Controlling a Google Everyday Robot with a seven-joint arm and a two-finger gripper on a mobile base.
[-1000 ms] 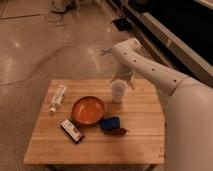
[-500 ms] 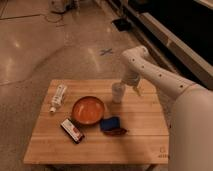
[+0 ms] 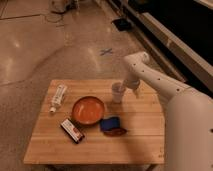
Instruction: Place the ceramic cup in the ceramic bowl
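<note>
1. Counter (image 3: 145, 135) of pale wood planks, seen from above, standing on a polished stone floor. A white robot arm extends over it from the right side of the picture.
2. The ceramic cup (image 3: 117, 93) is small, white and handleless. It stands upright near the far edge of the counter, a little right of centre, with its long axis vertical and its mouth up.
3. The hand (image 3: 125, 89), at the end of the arm, is right against the cup on its right side, at about rim height. Whether it is spread, pressed together or pinching the cup cannot be told from this view.
4. The ceramic bowl (image 3: 89, 110) is round, shallow and glossy orange-brown. It sits near the middle of the counter and looks empty.
5. The bowl lies left of the cup and nearer the camera, with a small strip of bare wood between them. The cup therefore sits between the hand and the bowl.
6. Once the cup is held, the carry will likely be short: up over the rim, left and toward the near edge, upright throughout.
7. A clear plastic bottle (image 3: 58, 96) lies at the far left.
8. A dark packet (image 3: 72, 130) lies in front of the bowl, to its left.
9. A blue object (image 3: 111, 124) lies just beside the bowl's near right rim, off the likely path.
</note>
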